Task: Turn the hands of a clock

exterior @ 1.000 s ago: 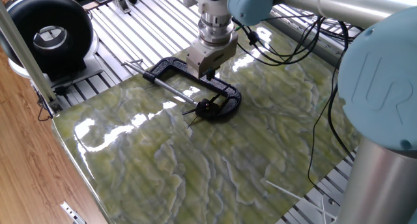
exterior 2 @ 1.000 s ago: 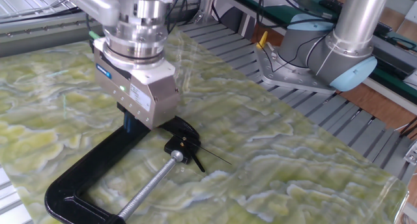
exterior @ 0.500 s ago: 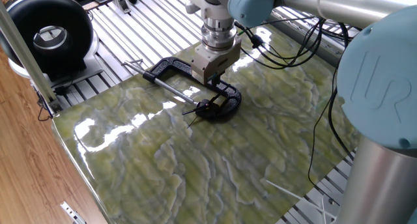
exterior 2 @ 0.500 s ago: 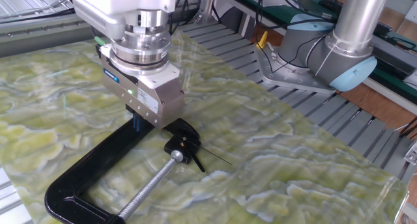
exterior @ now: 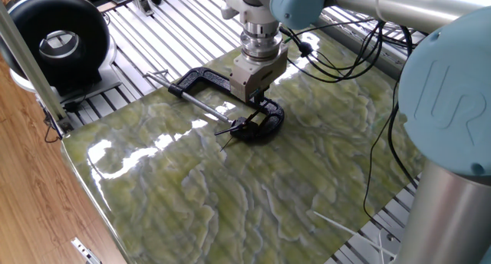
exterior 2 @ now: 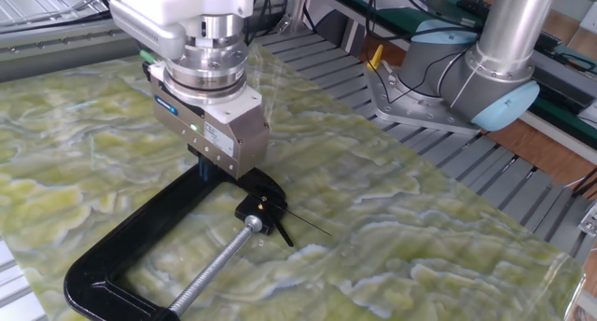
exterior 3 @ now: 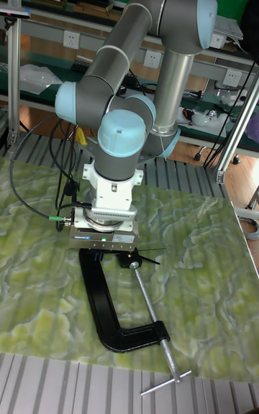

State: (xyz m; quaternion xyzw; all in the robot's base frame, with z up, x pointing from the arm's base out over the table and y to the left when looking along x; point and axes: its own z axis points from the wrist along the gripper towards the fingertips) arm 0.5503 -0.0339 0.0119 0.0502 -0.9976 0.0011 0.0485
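The clock (exterior: 242, 126) is a small black hub held in the jaw of a black C-clamp (exterior: 201, 77) lying on the green marbled table (exterior: 230, 202). Its hands (exterior: 225, 131) are thin black pointers fanning out over the table surface. From the other side the clock (exterior 2: 260, 210) shows its hands (exterior 2: 306, 224) pointing away from the clamp. My gripper (exterior 2: 206, 169) hangs just above the C-clamp (exterior 2: 121, 256) frame, a short way behind the hub, fingers close together and holding nothing. In the tall view the gripper (exterior 3: 98, 254) sits left of the clock (exterior 3: 132, 264).
A big round black ring with a grey centre (exterior: 58, 39) stands beyond the table's far left corner. The clamp's silver screw rod (exterior 2: 213, 272) runs toward the near edge. The arm's base (exterior 2: 464, 74) is bolted to the slatted frame at the back right, with cables (exterior: 368, 57) trailing nearby.
My gripper has slid along the clamp frame toward its curved end, closer to the clock hub. The clock and its hands have not moved.
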